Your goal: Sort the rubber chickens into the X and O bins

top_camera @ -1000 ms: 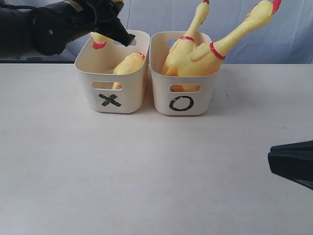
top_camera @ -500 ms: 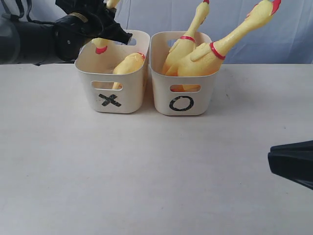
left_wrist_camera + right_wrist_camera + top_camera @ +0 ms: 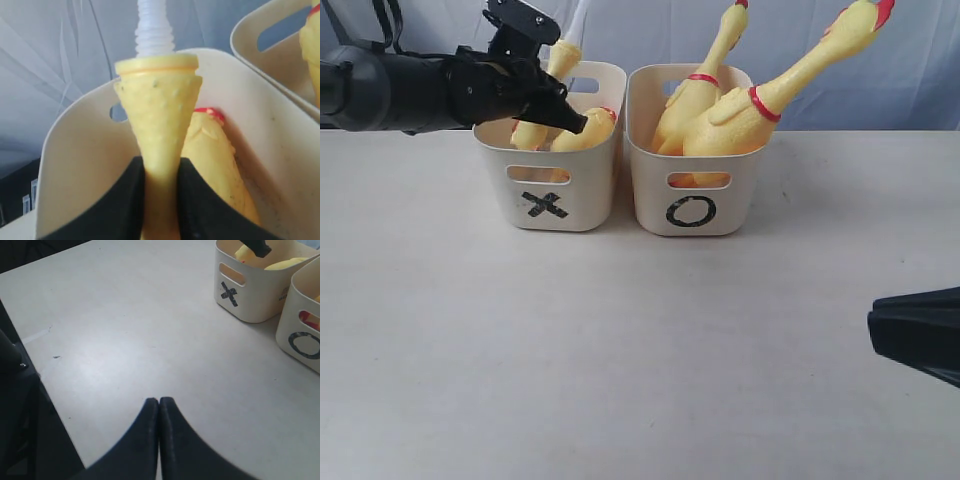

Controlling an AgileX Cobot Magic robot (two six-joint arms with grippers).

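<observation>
The left end effector (image 3: 161, 172) reaches in over the X bin (image 3: 588, 196), its 2 black fingers (image 3: 120, 200) pinching the narrow lower part of the slim chicken fragment (image 3: 159, 110). The fragment stands roughly upright between the fingers, widening toward a flat yellow collar at its top, and a ribbed white tube (image 3: 152, 30) sticks out above that collar. In the exterior view its lower end sits down inside the X bin, near the left wall, while its upper end rises above the rim.

Just beside the fragment in the same bin lies the headless chicken body (image 3: 586, 130), tilted, with its red neck band toward the bin's right rim. Whether the 2 pieces touch cannot be told.

The O bin (image 3: 650, 190) stands just to the right of the X bin; the gap between them is too narrow to tell if they touch. It holds the 2 whole chickens, 1 more upright (image 3: 698, 95) and 1 leaning far out to the right (image 3: 765, 105), both with necks and heads well above the rim.

The right end effector (image 3: 159, 412) hovers over bare counter (image 3: 620, 350), well apart from both bins, its fingers pressed together with nothing between them.
</observation>
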